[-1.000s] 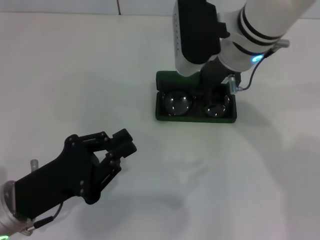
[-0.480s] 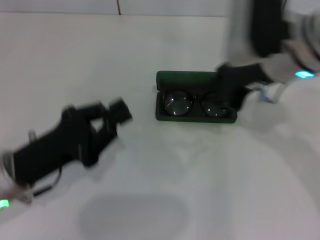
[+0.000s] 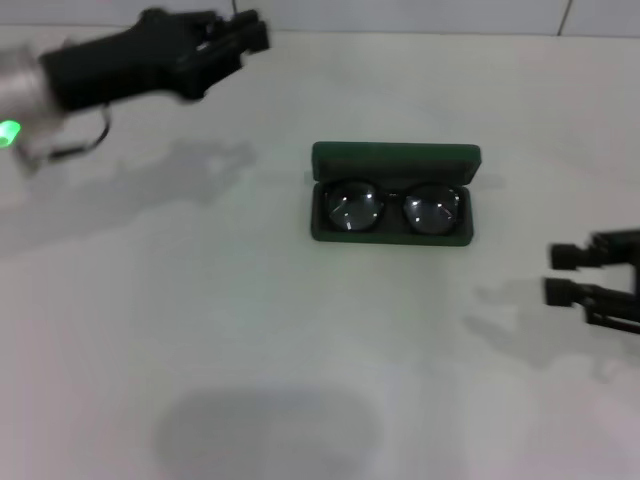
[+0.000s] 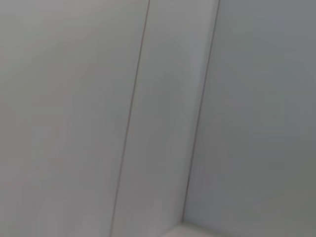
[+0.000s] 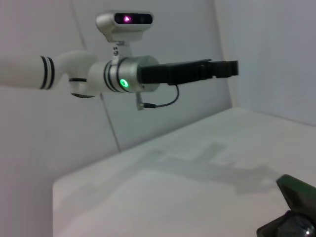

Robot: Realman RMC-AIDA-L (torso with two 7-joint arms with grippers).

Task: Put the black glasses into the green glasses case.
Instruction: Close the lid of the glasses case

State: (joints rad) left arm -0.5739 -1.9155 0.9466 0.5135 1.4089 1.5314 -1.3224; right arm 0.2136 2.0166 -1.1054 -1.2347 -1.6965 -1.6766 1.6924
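The right gripper (image 3: 553,274) hovers nearest, fingers parted and empty. Beyond it, to its left, the black glasses (image 3: 391,209) lie inside the open green glasses case (image 3: 395,160). Farthest, the left gripper (image 3: 250,32) hangs raised, its grasp unclear.

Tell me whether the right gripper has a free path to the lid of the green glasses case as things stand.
Probably yes. The right gripper, open, sits off to the case's right with only bare table between. The green glasses case stands open with the black glasses inside, and the left gripper is far away.
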